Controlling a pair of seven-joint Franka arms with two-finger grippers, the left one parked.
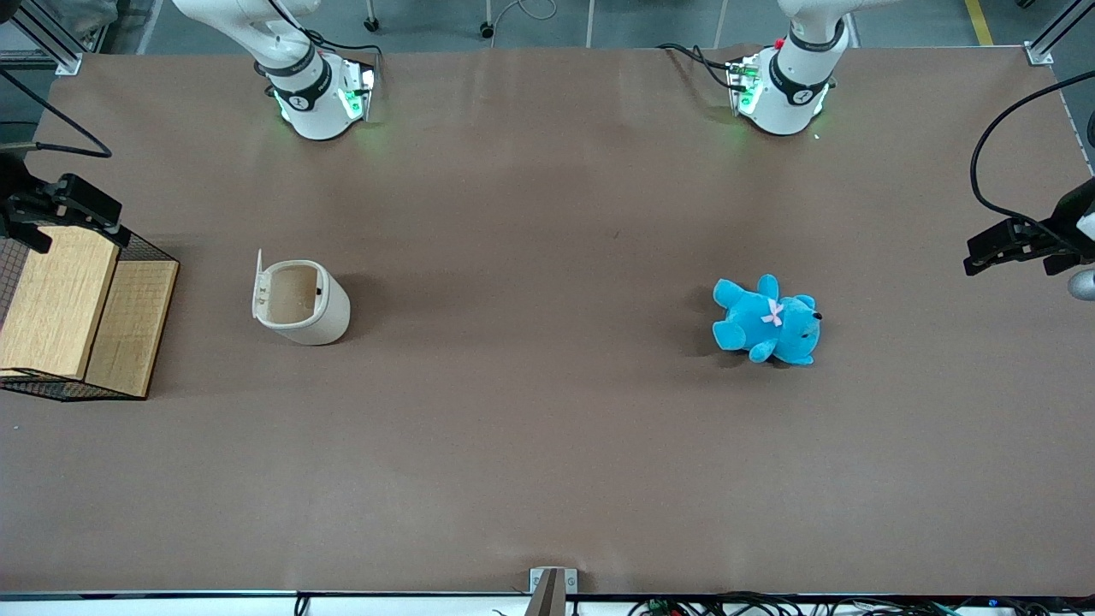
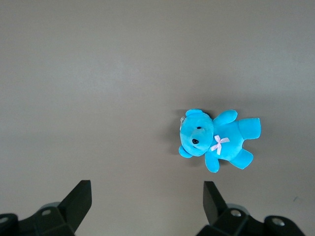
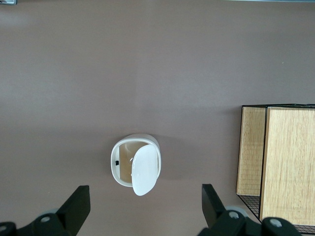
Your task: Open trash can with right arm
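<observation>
The cream-white trash can (image 1: 301,301) stands on the brown table toward the working arm's end. Its flip lid (image 1: 257,287) is raised on its hinge and the tan inside shows. In the right wrist view the trash can (image 3: 123,164) is seen from above with the lid (image 3: 146,169) swung up over part of the opening. My right gripper (image 3: 144,199) is open and empty, high above the table and apart from the can. In the front view the gripper (image 1: 81,210) hangs over the wood-and-mesh box.
A wood-and-wire-mesh box (image 1: 77,316) stands at the working arm's end of the table, beside the can; it also shows in the right wrist view (image 3: 278,167). A blue teddy (image 1: 766,321) lies toward the parked arm's end and shows in the left wrist view (image 2: 216,140).
</observation>
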